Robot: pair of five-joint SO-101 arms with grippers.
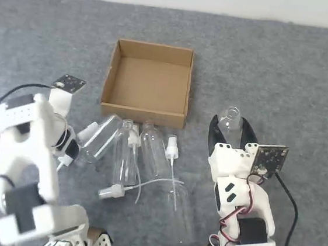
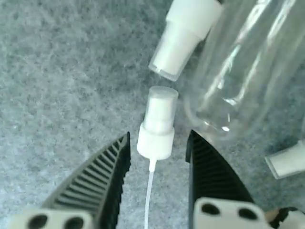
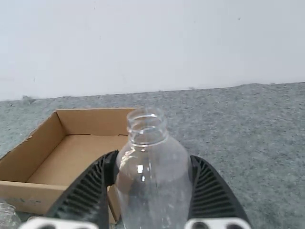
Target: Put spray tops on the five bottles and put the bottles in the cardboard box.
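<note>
"Pincers first, please: how did the left pincer (image 2: 158,138) stand?"

"It was spread open, low over the grey carpet (image 2: 57,71). A loose spray top (image 2: 156,129) lay between its jaws, with the thin tube pointing back toward the wrist. I could not see the pads pressing it. I think it was set like that in order to close on the white collar."

"And just beside?"

"A clear bottle (image 2: 248,67) lay on its side, close to the loose top. Another white top (image 2: 183,38) was near the first one's head. Whether it sat on a bottle, I could not tell."

"Then the right pincer (image 3: 152,160)?"

"It was clamped on an open-necked bottle (image 3: 147,129) and held it upright, mouth up. Probably this was so that a top could go in from above."

"And farther away?"

"The cardboard box (image 1: 147,83) stood behind, open side up, with no bottle in it. The lying bottles (image 1: 126,154) were in front of its near wall, between the two arms. So I judged the task to be at its beginning."
</note>
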